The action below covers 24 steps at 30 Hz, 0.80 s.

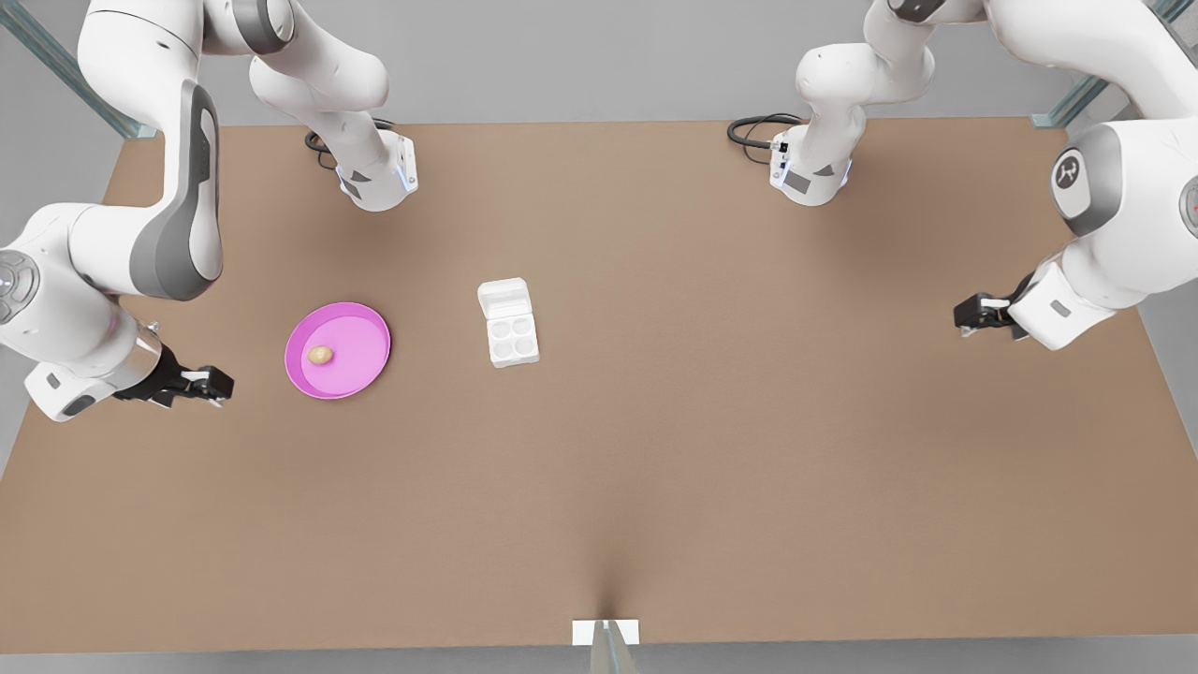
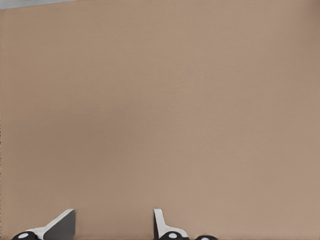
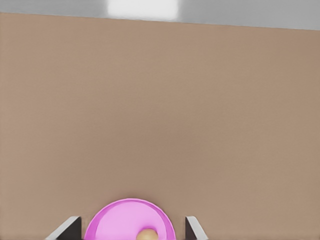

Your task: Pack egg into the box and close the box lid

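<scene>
1. Front view, nearest us: we see bare brown table (image 1: 655, 487) across the near half.
2. At about 9 o'clock from the table's middle sits the pink plate (image 1: 360, 370), with the egg (image 1: 320, 355) lying on it, toward the side facing 9 o'clock.
3. Further out at 9 o'clock, just beside the plate and apart from it, we find the right gripper (image 1: 221, 384); in the right wrist view its fingers (image 3: 67, 227) stand spread with the plate (image 3: 112, 222) and egg (image 3: 148, 234) between them, pinching nothing.
4. Near the centre, toward 10 o'clock, rests the box (image 1: 513, 340), all four cups bare, well apart from the plate.
5. Its box lid (image 1: 504, 298) lies swung open on the 12 o'clock side.
6. Far out at 3 o'clock we see the left gripper (image 1: 962, 314) waiting, its fingers (image 2: 60, 227) spread over bare table (image 2: 160, 115).
</scene>
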Each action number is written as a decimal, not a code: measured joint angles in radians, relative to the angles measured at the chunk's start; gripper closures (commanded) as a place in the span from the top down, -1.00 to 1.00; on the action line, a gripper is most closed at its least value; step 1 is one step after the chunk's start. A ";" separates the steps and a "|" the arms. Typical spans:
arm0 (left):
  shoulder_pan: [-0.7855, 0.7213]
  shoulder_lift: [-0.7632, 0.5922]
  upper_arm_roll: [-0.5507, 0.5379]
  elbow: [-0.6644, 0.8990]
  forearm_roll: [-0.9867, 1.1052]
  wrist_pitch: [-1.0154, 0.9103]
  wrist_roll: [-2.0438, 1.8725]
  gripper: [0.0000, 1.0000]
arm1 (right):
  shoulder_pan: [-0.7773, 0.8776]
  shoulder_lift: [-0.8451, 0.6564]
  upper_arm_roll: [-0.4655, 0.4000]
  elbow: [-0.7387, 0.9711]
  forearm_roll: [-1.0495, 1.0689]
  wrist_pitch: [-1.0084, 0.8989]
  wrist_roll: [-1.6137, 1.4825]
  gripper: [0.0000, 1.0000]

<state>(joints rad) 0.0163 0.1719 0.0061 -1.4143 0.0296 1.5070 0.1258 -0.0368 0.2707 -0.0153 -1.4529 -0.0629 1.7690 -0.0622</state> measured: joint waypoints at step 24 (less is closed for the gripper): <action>0.001 0.024 -0.005 -0.002 0.010 0.002 0.000 1.00 | -0.095 -0.003 0.000 -0.923 -0.068 0.814 -1.303 1.00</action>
<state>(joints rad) 0.0169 0.1963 0.0016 -1.4159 0.0398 1.5091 0.1258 -0.1321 0.2674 -0.0153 -2.3757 -0.1304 2.5834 -1.3655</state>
